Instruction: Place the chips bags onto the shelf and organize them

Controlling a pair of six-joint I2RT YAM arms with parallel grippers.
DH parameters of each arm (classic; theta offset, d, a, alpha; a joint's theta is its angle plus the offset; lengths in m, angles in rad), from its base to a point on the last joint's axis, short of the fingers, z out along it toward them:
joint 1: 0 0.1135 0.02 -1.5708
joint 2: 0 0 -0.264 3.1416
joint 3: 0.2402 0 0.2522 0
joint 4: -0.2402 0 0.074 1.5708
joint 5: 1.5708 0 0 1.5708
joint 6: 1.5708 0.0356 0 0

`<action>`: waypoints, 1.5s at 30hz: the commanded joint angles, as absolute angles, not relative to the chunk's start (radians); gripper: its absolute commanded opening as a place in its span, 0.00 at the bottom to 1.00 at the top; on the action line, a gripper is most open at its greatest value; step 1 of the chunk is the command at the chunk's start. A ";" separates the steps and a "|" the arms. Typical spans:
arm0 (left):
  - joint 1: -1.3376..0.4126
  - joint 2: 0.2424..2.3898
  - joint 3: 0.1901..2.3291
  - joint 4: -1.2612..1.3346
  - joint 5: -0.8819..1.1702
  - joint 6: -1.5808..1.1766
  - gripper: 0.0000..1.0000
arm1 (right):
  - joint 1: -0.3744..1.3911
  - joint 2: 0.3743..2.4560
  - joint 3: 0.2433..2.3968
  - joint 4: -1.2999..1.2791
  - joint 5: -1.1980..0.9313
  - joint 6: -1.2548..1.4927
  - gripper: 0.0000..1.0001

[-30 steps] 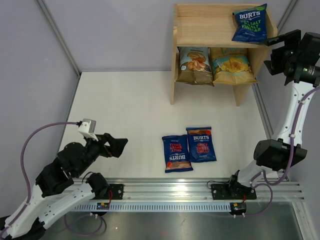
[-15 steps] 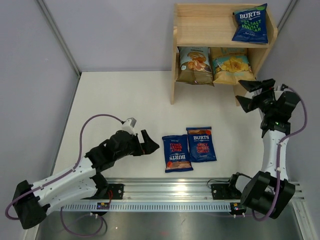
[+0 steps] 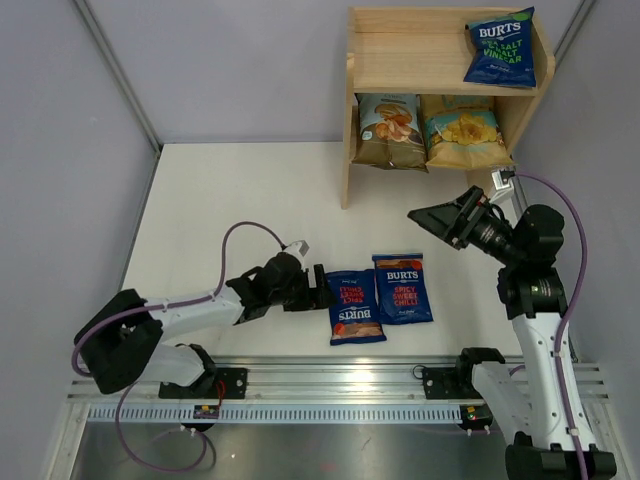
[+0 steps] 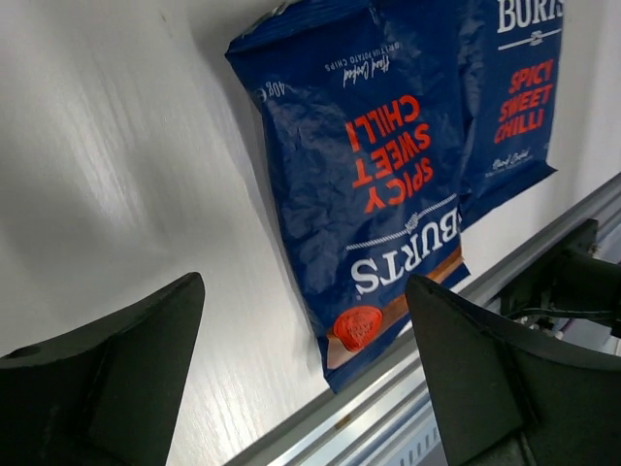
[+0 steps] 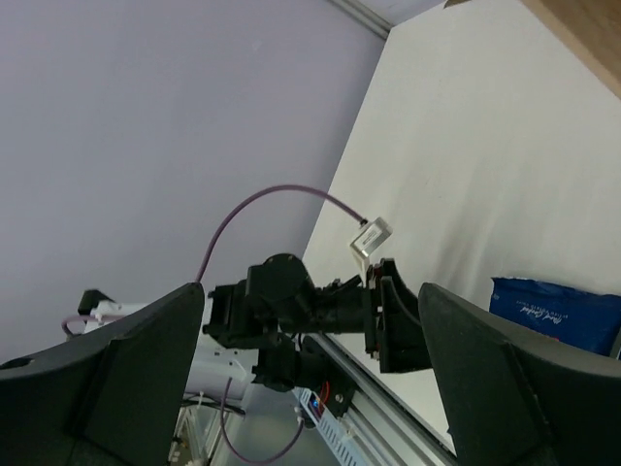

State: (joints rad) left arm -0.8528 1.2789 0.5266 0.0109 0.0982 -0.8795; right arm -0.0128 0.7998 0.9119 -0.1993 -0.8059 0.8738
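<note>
We see the left claw (image 3: 322,290) released just beside a Burts bag (image 3: 353,308) on the table (image 3: 250,200) — the right claw (image 3: 440,214), also released, hovers before the shelf (image 3: 400,50).

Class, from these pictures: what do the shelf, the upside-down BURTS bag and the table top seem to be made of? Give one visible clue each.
The shelf: pale, matt, unfinished-looking wood; faint grain shows.
The upside-down BURTS bag: thin glossy plastic or foil film; it crinkles and catches highlights.
The table top: white and smooth with a soft sheen, perhaps painted or laminated board.
</note>
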 commanded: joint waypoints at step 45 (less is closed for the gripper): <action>-0.842 0.812 0.509 0.096 -0.290 -0.924 0.00 | 0.262 0.600 0.422 0.219 -0.746 0.983 0.98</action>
State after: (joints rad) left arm -0.8394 0.8925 0.4377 0.1867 -0.1967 -0.9562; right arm 0.1761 0.5858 0.4393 0.0143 -0.8539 0.9878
